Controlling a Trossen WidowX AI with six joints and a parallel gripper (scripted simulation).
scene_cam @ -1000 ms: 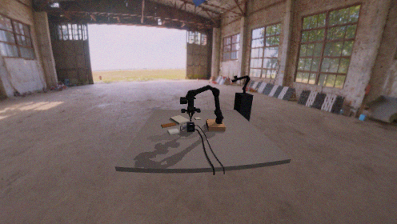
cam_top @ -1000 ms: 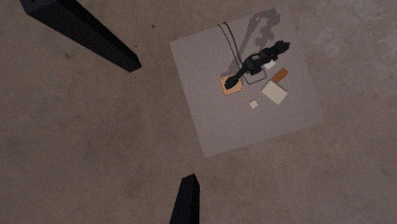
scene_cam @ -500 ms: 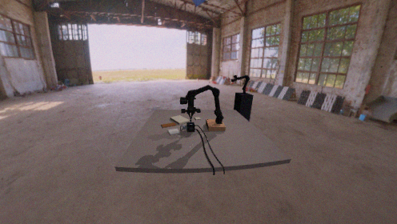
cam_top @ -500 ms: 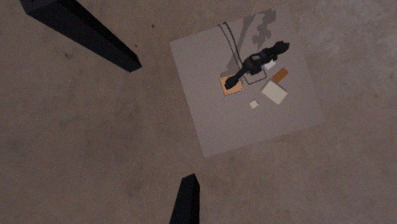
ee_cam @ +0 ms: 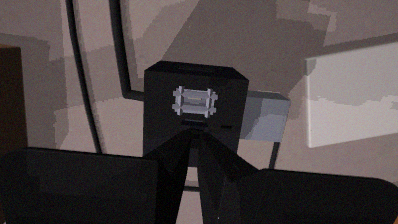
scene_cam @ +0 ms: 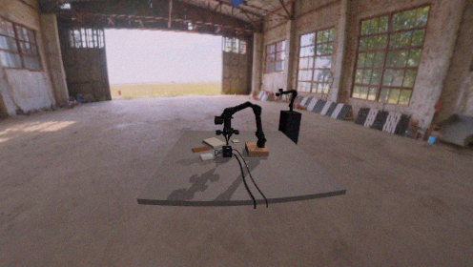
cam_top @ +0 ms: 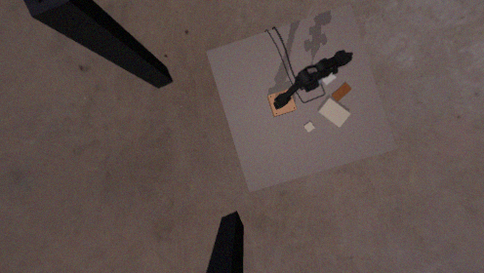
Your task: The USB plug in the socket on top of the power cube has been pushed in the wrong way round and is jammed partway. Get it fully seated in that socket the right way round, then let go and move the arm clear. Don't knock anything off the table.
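Note:
The black power cube point(scene_cam: 227, 152) point(ee_cam: 155, 115) stands upright on the table. In the wrist view its top shows a silver-rimmed socket point(ee_cam: 195, 101) with flared corners and no plug visible in it. My gripper point(ee_cam: 194, 139) point(scene_cam: 227, 144) points down over the cube, its fingertips just beside that socket. It is shut, with no USB plug to be seen between the fingertips. Which way round the plug faces, and whether it touches the cube, I cannot tell. A thin dark mark lies between fingertips and socket.
A grey-blue block point(ee_cam: 265, 117) adjoins the cube. Black cables point(cam_top: 285, 56) point(scene_cam: 248, 178) trail from it over the table edge. Nearby lie a white block point(scene_cam: 207, 156) point(ee_cam: 355, 95), a brown block point(cam_top: 341, 92) point(scene_cam: 200, 149), a cream slab point(cam_top: 335, 112) and a small pale block point(cam_top: 309, 127). The arm's wooden base point(cam_top: 288, 108) is beside them.

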